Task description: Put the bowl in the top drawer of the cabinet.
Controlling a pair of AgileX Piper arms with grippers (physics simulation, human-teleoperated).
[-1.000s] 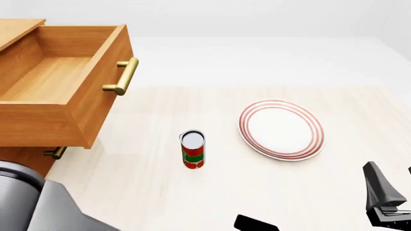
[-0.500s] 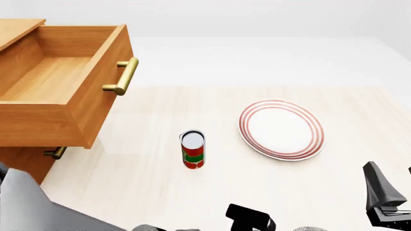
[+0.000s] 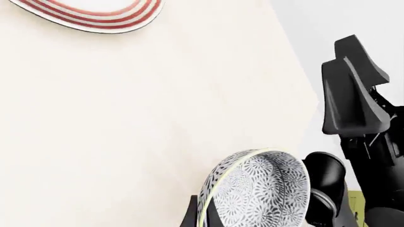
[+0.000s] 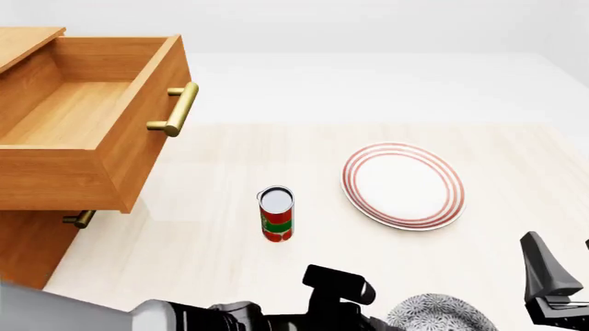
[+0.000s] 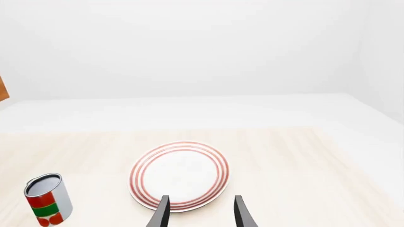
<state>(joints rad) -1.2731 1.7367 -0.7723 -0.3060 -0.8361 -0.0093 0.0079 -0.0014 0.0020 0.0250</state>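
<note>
tabletop (image 4: pixel 221 241) of pale wood grain fills the front view, ending at a white floor and plain white walls beyond its far edge. the cabinet (image 4: pixel 27 238) stands at the far left; the top drawer (image 4: pixel 87 121) is pulled fully out over the table, its inside bare wood, its brass bar handle (image 4: pixel 176 110) facing right. a smaller brass handle (image 4: pixel 80 219) shows beneath it.

a red and green can (image 4: pixel 276 214) stands upright near the table's middle. a flat white plate (image 4: pixel 402 185) with red rings lies to its right, well apart from it. bare table runs between the can and the drawer front.

the bowl (image 4: pixel 440 316) is at the near edge of the front view, right of centre, tipped on its side in the left wrist view (image 3: pixel 256 194). the left gripper (image 4: pixel 336 303) sits just beside it; dark parts flank its rim, but i cannot tell whether the fingers are clamped on it.

the right gripper (image 5: pixel 200 213) hangs at the near right, fingers apart on nothing, pointed toward the plate's near rim.
</note>
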